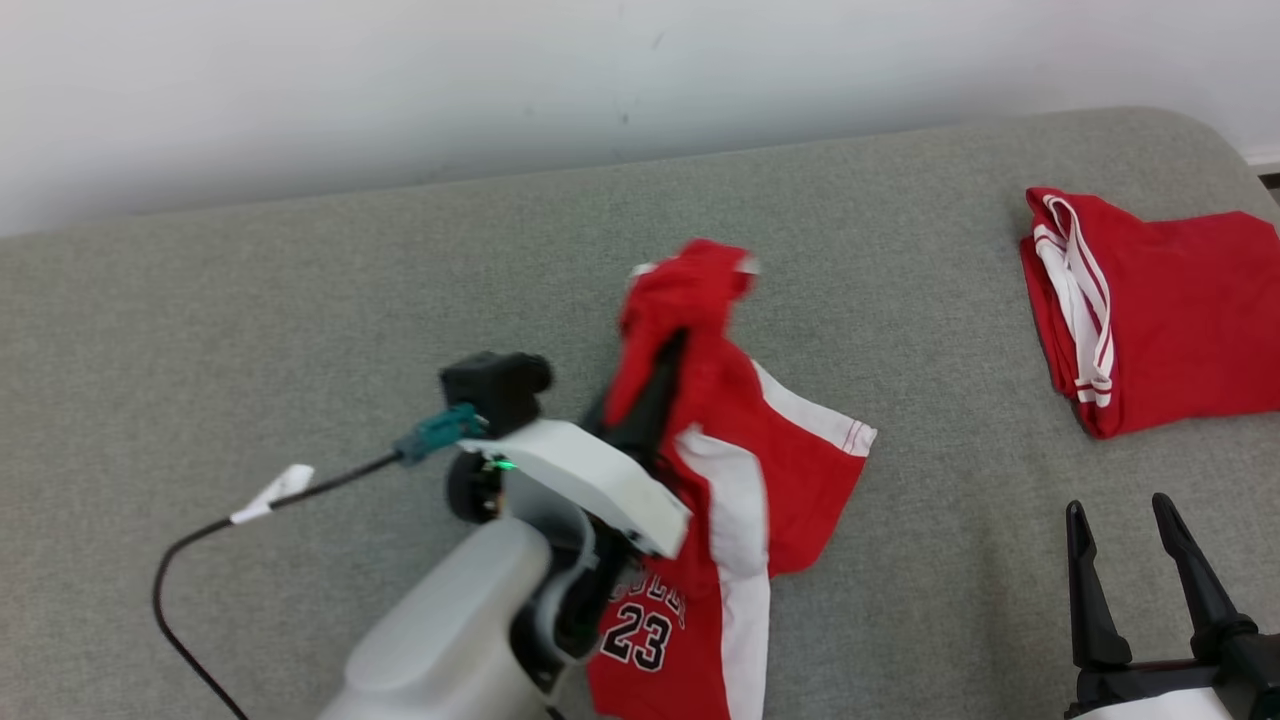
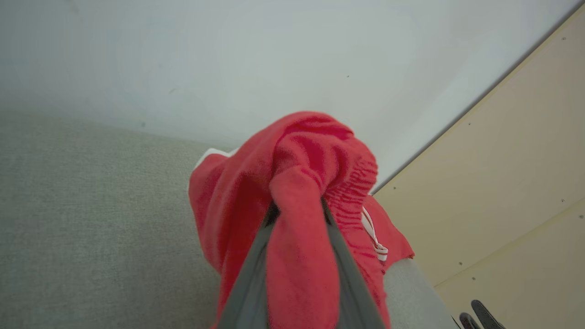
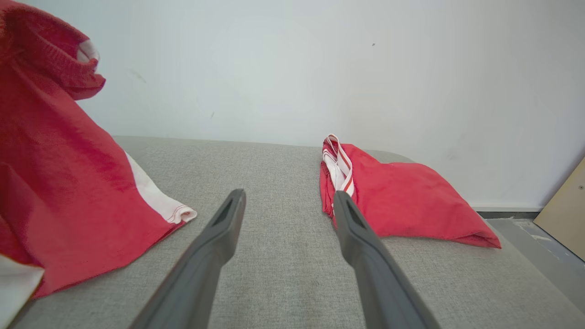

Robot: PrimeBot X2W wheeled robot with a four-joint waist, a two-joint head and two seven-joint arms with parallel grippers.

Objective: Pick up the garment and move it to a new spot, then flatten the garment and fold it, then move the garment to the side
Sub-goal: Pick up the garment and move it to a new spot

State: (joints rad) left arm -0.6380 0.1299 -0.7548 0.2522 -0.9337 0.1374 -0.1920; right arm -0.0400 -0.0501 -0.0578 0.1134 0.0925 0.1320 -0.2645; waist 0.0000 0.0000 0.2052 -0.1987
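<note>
Bright, even, diffuse light is cast throughout, and shadows are kept faint. The garment (image 1: 735, 420) is motion-blurred at its raised top, near 12 o'clock.

I've bare cushion (image 1: 250, 330) far left. The hanging garment (image 1: 720, 400) fills the middle; a folded red pile (image 1: 1170, 320) blocks far right.

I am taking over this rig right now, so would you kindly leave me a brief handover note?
Left gripper: shut on the red 23 garment, bunched end lifted, rest draped on the grey surface.
Right gripper: open, empty, hovering low at right.
Folded red garment lies at the far right.
Done: pickup.
Left: set down at a new spot, flatten, fold, move aside.
</note>
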